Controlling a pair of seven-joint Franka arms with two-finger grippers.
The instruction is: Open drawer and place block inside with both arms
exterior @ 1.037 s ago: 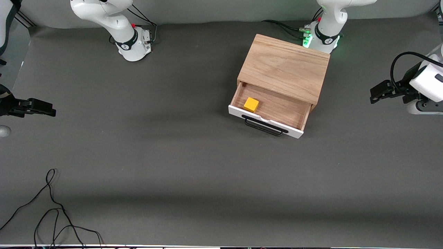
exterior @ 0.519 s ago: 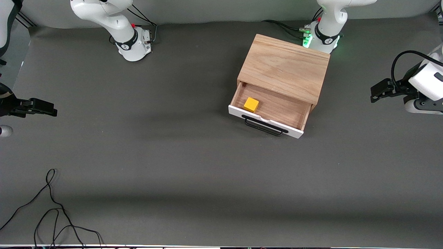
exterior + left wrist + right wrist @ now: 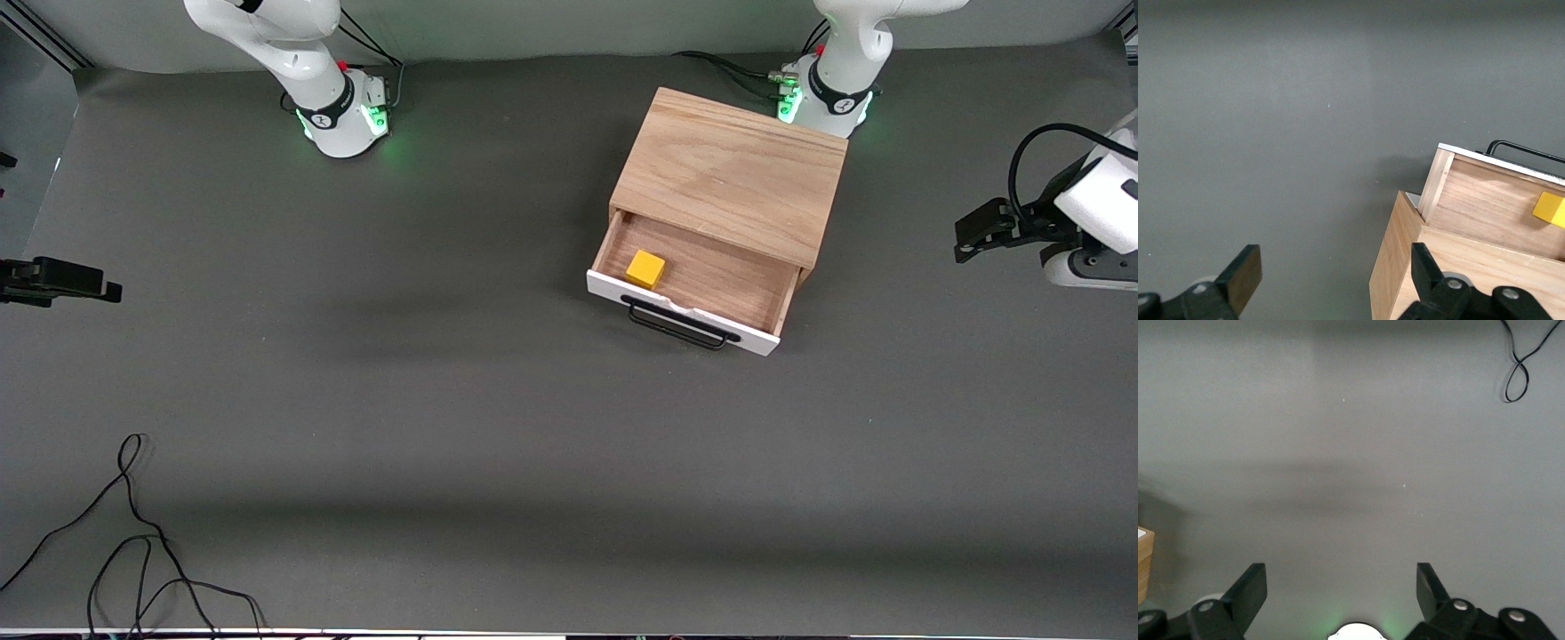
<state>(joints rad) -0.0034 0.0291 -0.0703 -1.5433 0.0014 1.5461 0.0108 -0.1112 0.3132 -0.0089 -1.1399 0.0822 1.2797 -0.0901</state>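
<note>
The light oak cabinet (image 3: pixel 733 169) stands near the left arm's base. Its white-fronted drawer (image 3: pixel 680 311) with the black bar handle (image 3: pixel 680 326) is pulled open. The yellow block (image 3: pixel 645 268) lies inside the drawer, at the corner toward the right arm's end. My left gripper (image 3: pixel 973 233) is open and empty, in the air at the left arm's end of the table; its wrist view shows the fingers (image 3: pixel 1245 275) apart, the cabinet (image 3: pixel 1398 267), drawer (image 3: pixel 1485 200) and block (image 3: pixel 1550 209). My right gripper (image 3: pixel 71 280) is open and empty at the right arm's end, over bare mat (image 3: pixel 1351 453).
A loose black cable (image 3: pixel 133 533) lies on the mat near the front camera at the right arm's end; it also shows in the right wrist view (image 3: pixel 1518 367). The two arm bases (image 3: pixel 342 120) (image 3: pixel 827 98) glow green along the table's edge farthest from the front camera.
My right gripper has drawn back toward the right arm's end of the table, and its base light has turned green. My left gripper has shifted slightly. Drawer and block have not moved.
</note>
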